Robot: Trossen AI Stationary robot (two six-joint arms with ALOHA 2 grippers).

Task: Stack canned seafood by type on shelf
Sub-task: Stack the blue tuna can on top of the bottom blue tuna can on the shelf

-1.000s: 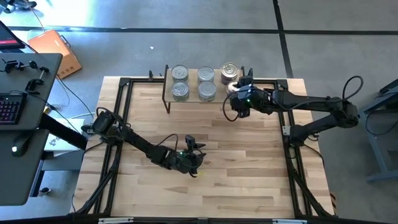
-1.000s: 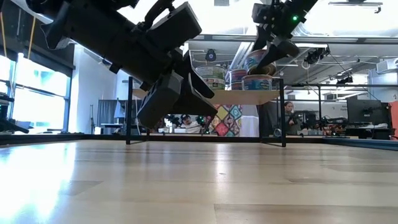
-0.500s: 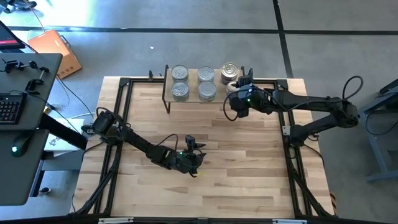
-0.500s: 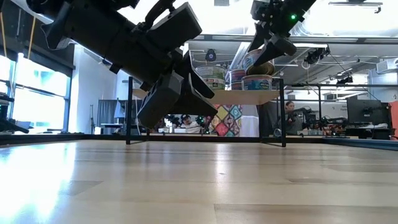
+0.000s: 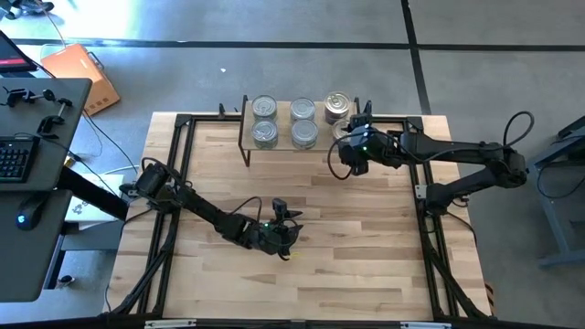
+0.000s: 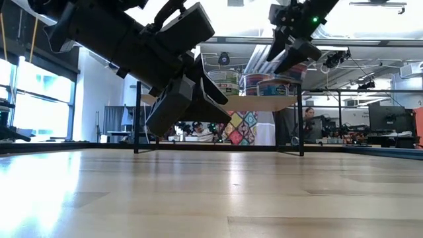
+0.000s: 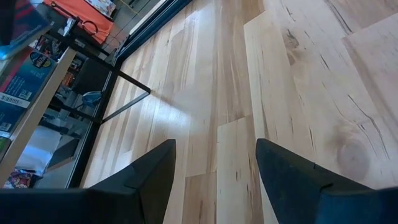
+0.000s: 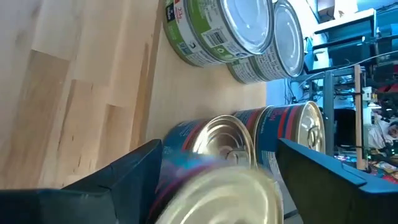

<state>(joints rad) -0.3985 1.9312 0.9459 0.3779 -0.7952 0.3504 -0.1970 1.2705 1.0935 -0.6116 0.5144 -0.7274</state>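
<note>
Tins on the shelf (image 5: pixel 315 140) at the table's far edge: four silver-lidded stacks (image 5: pixel 264 133), (image 5: pixel 303 133) plus at least three blue-labelled, gold-lidded tins (image 8: pixel 289 130) at the right end. Poised over the nearer gold tin (image 8: pixel 211 149), the right gripper (image 5: pixel 346 139), fingers spread wide either side; contact unclear. Parked mid-table, the left gripper (image 5: pixel 285 212), part open, holding nothing.

Bright, even light falls from overhead, with daylight from windows at the far left of the room throwing a pale glare across the wooden surface (image 6: pixel 99 192). The nearest can (image 8: pixel 217 186) is smeared with blur before the right wrist camera.
</note>
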